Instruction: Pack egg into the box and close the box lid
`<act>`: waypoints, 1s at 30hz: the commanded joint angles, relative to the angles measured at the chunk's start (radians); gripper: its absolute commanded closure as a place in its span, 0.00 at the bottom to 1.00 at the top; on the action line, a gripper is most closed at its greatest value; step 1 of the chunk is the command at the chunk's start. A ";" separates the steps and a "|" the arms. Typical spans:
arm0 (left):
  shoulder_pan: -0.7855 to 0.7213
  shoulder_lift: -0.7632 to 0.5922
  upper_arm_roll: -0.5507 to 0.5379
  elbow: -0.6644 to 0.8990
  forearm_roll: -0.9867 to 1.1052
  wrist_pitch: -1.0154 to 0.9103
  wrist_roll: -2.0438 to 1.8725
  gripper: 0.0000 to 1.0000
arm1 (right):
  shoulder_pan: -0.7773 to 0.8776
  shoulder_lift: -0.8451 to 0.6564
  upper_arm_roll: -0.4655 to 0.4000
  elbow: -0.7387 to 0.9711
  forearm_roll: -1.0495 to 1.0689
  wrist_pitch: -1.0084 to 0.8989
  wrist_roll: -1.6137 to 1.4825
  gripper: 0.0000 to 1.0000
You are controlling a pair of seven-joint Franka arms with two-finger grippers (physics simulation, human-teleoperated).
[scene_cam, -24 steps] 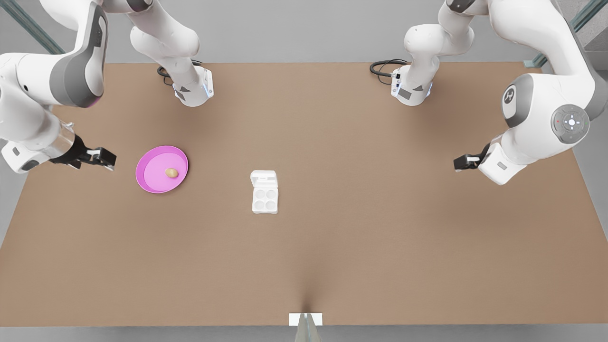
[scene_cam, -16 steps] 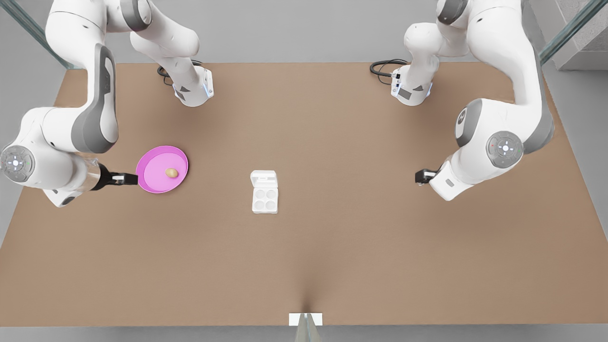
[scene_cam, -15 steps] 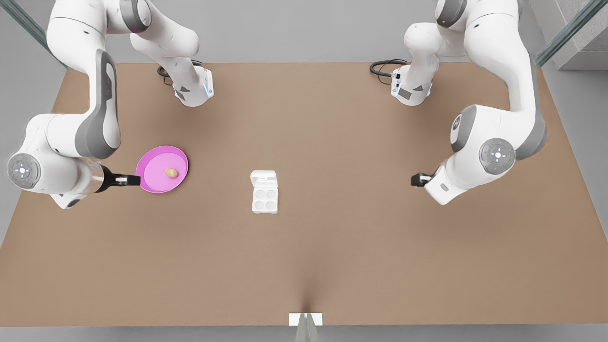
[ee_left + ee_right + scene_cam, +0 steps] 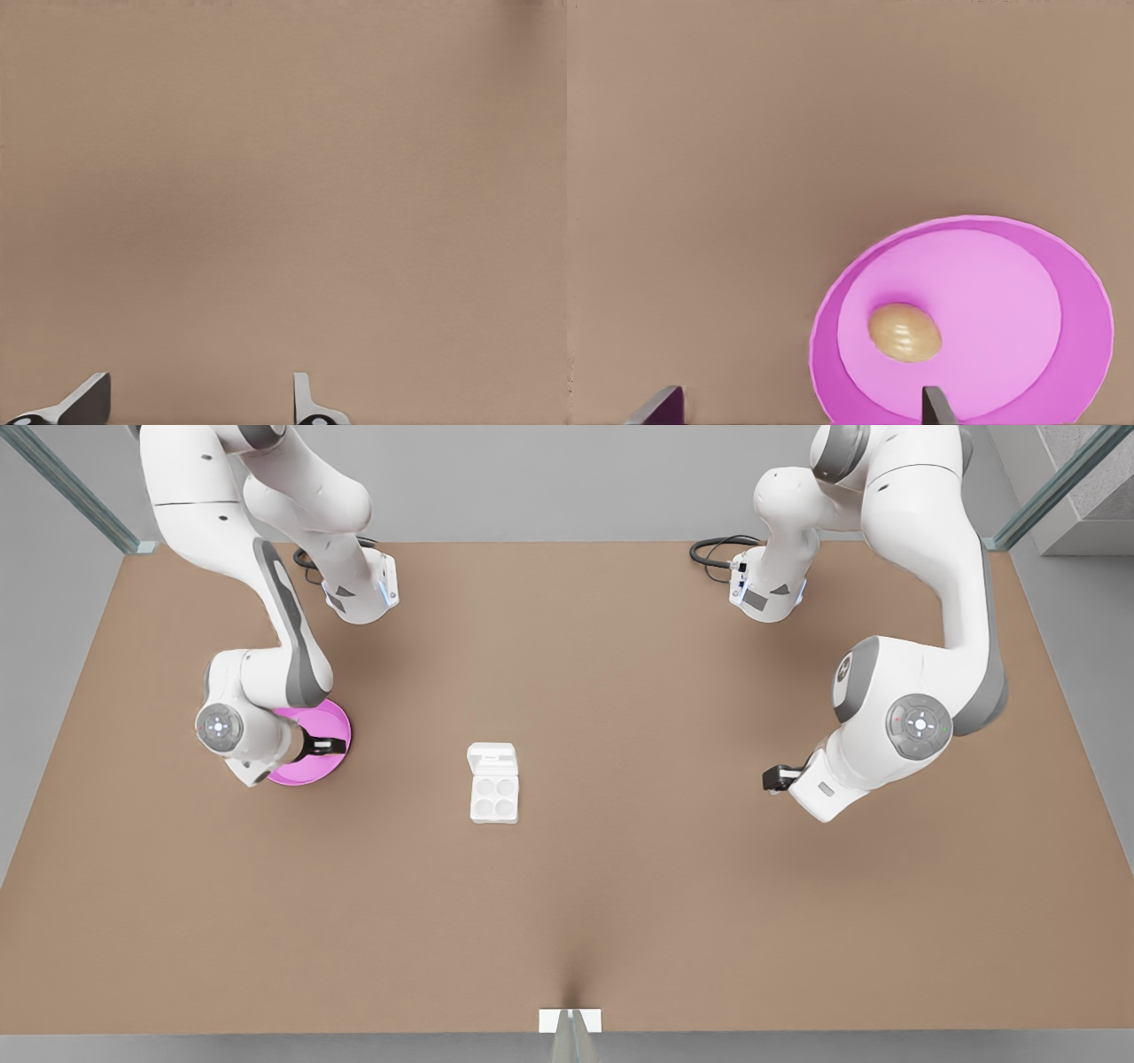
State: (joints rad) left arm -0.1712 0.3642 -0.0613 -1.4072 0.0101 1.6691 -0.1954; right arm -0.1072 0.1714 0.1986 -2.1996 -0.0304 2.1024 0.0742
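The tan-brown egg [image 4: 904, 332] lies on a round pink plate [image 4: 1010, 266]. My right gripper [image 4: 797, 407] hangs open above it, fingers apart and empty. In the front view this right gripper [image 4: 328, 745] is over the plate [image 4: 301, 777] at the front view's left and covers the egg. The white box [image 4: 493, 797] sits mid-table with four empty cups, and its box lid [image 4: 492, 758] lies open flat behind them. My left gripper [image 4: 772, 779] hovers at the front view's right, far from the box; in the left wrist view this left gripper [image 4: 197, 398] is open over bare table.
The brown table [image 4: 620, 886] is broad. Both arm bases [image 4: 359, 593] [image 4: 769, 593] stand at the far edge with black cables. A small white marker [image 4: 570, 1020] sits at the near edge.
The right gripper has moved from beside the plate to over it, covering the egg in the front view. The left gripper has drifted slightly toward the table's middle and near edge.
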 commanded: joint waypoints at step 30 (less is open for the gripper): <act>-0.010 -0.010 -0.005 0.004 0.033 -0.009 -0.041 0.00 | -0.184 -0.033 0.159 -0.293 -0.078 0.427 0.052 0.00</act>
State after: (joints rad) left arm -0.1773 0.3587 -0.0635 -1.4040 0.0405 1.6729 -0.2259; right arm -0.2878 0.1333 0.3569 -2.4930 -0.1099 2.4846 0.1492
